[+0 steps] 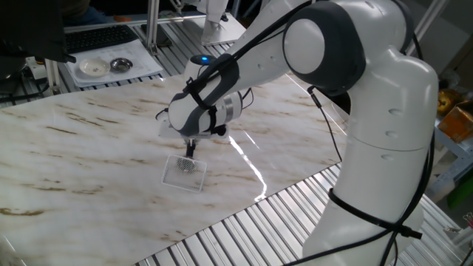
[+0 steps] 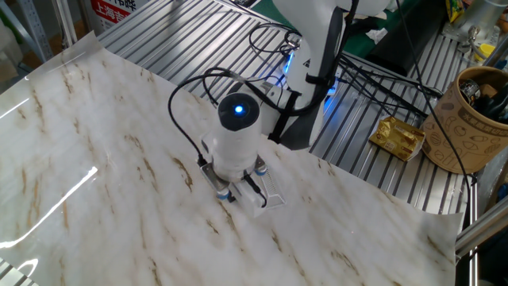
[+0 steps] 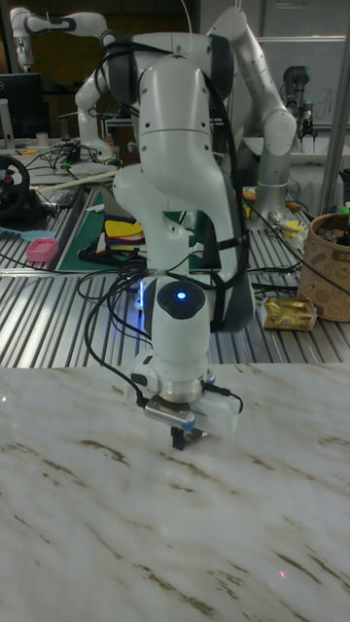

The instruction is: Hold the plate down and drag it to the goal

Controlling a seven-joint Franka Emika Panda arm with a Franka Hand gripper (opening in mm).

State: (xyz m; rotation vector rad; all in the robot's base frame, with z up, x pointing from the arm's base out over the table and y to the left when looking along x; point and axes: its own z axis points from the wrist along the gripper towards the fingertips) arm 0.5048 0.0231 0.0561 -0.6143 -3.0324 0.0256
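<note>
The plate (image 1: 185, 165) is a small silver disc lying on the marble inside the goal (image 1: 194, 182), a white mesh basket, in its upper half. My gripper (image 1: 190, 153) points straight down with its fingers together, their tips pressing on the plate's far edge. In the other fixed view the wrist covers the plate, and only part of the goal (image 2: 272, 193) shows beside it. The tall fixed view shows the dark fingertips (image 3: 182, 440) touching the tabletop; part of the plate shows beside them.
A tray (image 1: 148, 65) at the back left holds a white dish (image 1: 93, 67) and a metal bowl (image 1: 120, 65). Slatted metal (image 1: 244, 229) borders the marble. A brown cup (image 2: 475, 119), a gold packet (image 2: 401, 137) and cables lie behind the arm.
</note>
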